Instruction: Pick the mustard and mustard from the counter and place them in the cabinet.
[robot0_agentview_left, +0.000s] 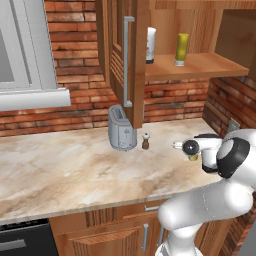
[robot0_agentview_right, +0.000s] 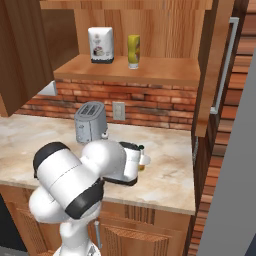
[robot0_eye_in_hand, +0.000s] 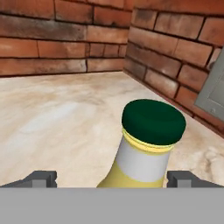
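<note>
One mustard (robot0_agentview_left: 182, 49) already stands on the cabinet shelf (robot0_agentview_left: 210, 65), beside a white bag (robot0_agentview_left: 150, 45). The step in hand is the pickup of the second mustard (robot0_eye_in_hand: 142, 151), which stands upright on the counter (robot0_agentview_left: 75, 170) near the brick corner, well right of the toaster (robot0_agentview_left: 121, 128) and the small shaker (robot0_agentview_left: 145, 141).

The gripper (robot0_eye_in_hand: 111, 179) is fully open and holds nothing. In the hand view its two fingertips (robot0_eye_in_hand: 41, 178) flank the neck and shoulder of the bottle, one on each side, with a wide gap at the left one and almost none at the right; no contact is visible. The dark green cap sits above and between them, but the bottle sits off-centre, toward the right finger.

The next move calls for closing the jaws on the bottle body, below the tapered neck, then a straight lift clear of the counter before the swing up to the shelf. The open cabinet door (robot0_agentview_left: 125, 60) hangs near that path and needs clearance.
</note>
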